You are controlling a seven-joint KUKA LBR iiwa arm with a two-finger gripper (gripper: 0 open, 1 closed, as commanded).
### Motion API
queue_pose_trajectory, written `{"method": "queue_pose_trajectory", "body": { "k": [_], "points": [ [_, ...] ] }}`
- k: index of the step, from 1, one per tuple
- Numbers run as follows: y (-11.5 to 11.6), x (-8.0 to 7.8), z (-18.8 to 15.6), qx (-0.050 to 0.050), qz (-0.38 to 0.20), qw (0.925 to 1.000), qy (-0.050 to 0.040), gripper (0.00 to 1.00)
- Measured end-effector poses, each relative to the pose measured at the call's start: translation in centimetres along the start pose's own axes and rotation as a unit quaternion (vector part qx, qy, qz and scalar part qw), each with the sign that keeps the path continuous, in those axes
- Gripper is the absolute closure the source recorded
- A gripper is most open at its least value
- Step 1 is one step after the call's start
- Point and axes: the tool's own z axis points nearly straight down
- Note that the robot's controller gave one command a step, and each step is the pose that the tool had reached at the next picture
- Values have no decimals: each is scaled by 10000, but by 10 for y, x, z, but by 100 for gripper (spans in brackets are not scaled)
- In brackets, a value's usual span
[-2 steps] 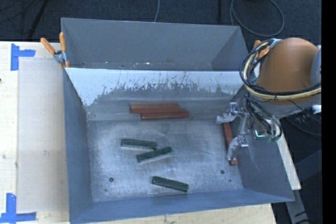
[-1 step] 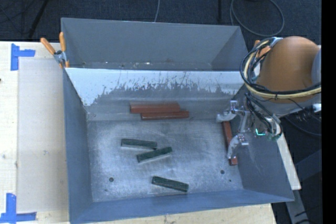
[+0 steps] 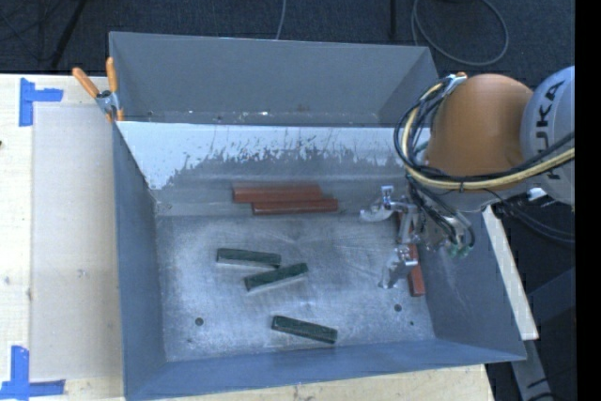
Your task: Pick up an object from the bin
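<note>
Red-brown bar (image 3: 416, 283): long piece lying front to back on the bin (image 3: 188, 296) floor, partly hidden by the gripper, its front end right at the gripper's (image 3: 389, 239) front finger (image 3: 395, 277). It's on that finger's outer side, twd the right wall, not btw the fingers. Touching it or just beside it: can't tell. Jaws stand apart, clamped on nothing: one finger twd the back of the bin, the other twd the front, w/ bare grey floor in the gap.

Outward from the jaws: two long red-brown bars (image 3: 285, 197) lie side by side, touching, along the foot of the back slope. They are near the back finger, off to its view-left w/ a small gap.

Further view-left & twd the front, well apart from the jaws, are three dark green bars. First green bar (image 3: 248, 256) lies flat, approx parallel to the back wall. Second green bar (image 3: 276, 277) is just in front of it, angled; whether the two touch, can't tell. Third green bar (image 3: 303, 330) lies alone nr the front wall.

The right wall is close behind the gripper. Orange wrist cover (image 3: 479, 122) & cables (image 3: 413, 131) hang above that side, hiding part of the bin's right wall.
</note>
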Motion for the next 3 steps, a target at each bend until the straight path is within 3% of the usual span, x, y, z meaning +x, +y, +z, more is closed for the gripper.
{"method": "queue_pose_trajectory", "body": {
  "k": [1,2,3],
  "points": [
    [30,9,54,-11,-10,10000,-16,0],
    [70,-2,71,-8,329,9994,74,0],
    [87,-15,57,-21,132,9999,-19,0]
  ]
}}
